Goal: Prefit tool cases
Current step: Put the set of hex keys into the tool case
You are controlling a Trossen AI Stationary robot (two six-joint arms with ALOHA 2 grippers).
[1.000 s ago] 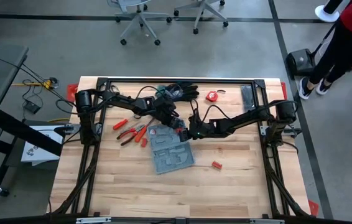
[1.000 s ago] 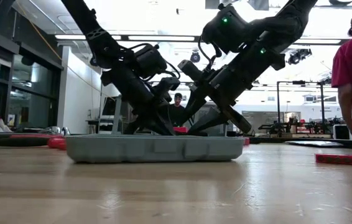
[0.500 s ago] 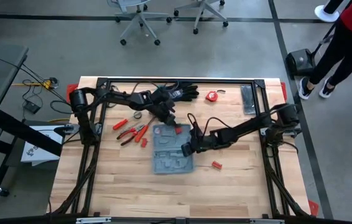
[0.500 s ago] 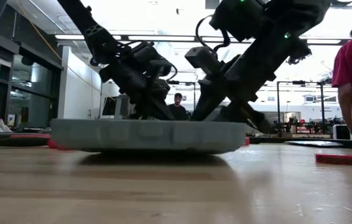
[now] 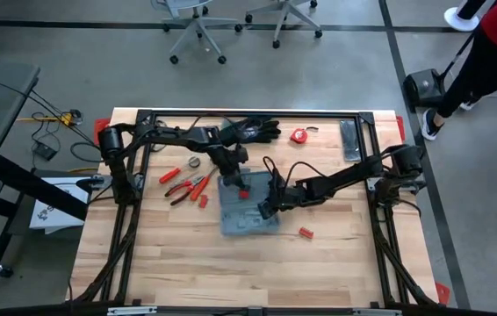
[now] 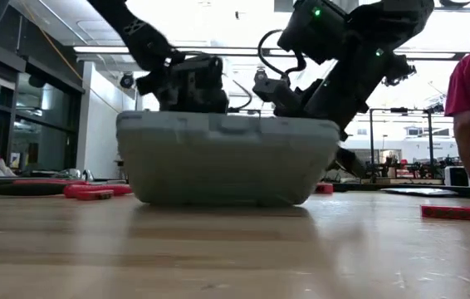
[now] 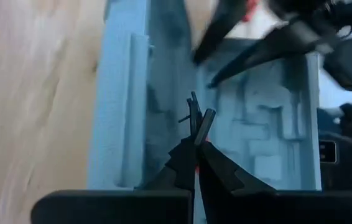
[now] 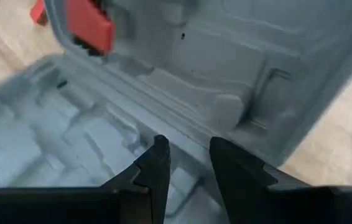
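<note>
The near half of the bench (image 5: 187,272) lies bare, so a claw could sweep in freely from that edge. Mid-bench the grey-blue tool case (image 5: 247,211) blocks the way, one half raised like a wall in the low view. Both arms crowd over it: the left claw (image 5: 238,178) at its far edge, the right claw (image 5: 266,209) at its right side. Red-handled pliers (image 5: 185,186) clutter the left, a small red piece (image 5: 306,233) lies right, and black gloves (image 5: 253,130) sit at the back.

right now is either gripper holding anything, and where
Cannot be told. Left gripper is shut over the open tool case; right gripper has jaws apart, nothing seen between.
</note>
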